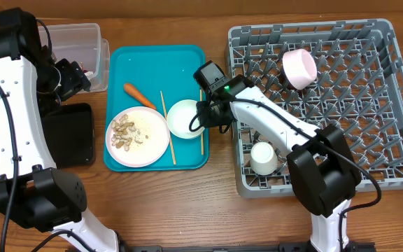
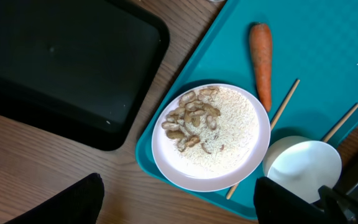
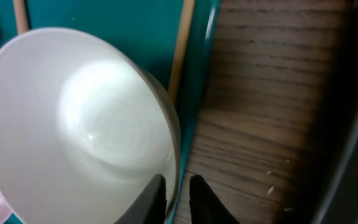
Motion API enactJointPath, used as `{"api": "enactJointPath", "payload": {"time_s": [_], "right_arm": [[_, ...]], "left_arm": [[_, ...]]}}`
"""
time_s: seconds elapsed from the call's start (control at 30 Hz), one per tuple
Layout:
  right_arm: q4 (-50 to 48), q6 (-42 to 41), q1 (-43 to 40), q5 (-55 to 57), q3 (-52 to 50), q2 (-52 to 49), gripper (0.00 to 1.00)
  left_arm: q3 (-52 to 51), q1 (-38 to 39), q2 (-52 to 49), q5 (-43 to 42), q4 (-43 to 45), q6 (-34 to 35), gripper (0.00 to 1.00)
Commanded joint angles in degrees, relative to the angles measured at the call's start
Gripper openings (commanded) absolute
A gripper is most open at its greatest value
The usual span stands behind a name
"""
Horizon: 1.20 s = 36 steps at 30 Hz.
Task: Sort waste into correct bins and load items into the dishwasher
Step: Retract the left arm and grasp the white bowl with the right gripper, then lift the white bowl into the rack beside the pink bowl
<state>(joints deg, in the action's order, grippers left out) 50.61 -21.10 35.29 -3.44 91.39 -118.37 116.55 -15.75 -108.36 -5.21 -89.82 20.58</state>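
1. The white bowl (image 1: 185,117) is glossy and upright. It sits at the right side of the teal tray (image 1: 187,59), just beside the round plate (image 1: 137,136) of nut shells (image 1: 123,133).
2. The right gripper (image 3: 178,199) pinches the bowl's rim, one finger inside and one outside.
3. One chopstick (image 1: 167,126) lies between plate and bowl. The other chopstick (image 1: 201,122) runs along the tray's right lip, close by the bowl. The carrot (image 1: 139,96) lies behind the plate.
4. A strip of bare wood separates the tray lip from the wall of the grey dish rack (image 1: 369,105). A pink bowl (image 1: 299,68) and a small cup (image 1: 264,157) already stand in the rack, well apart.
5. The left gripper (image 2: 179,211) hovers near the black tray (image 1: 72,133) and the clear tub (image 1: 82,42) — jaws spread wide, nothing between them.
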Motion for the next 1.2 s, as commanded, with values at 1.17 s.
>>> {"api": "enactJointPath", "payload": {"time_s": [1.17], "right_arm": [[10.32,6.12,-21.81,66.58,0.04,32.41,0.04]], "left_arm": [[0.28,0.5,0.04,-0.15,0.33,-1.33,0.79]]}}
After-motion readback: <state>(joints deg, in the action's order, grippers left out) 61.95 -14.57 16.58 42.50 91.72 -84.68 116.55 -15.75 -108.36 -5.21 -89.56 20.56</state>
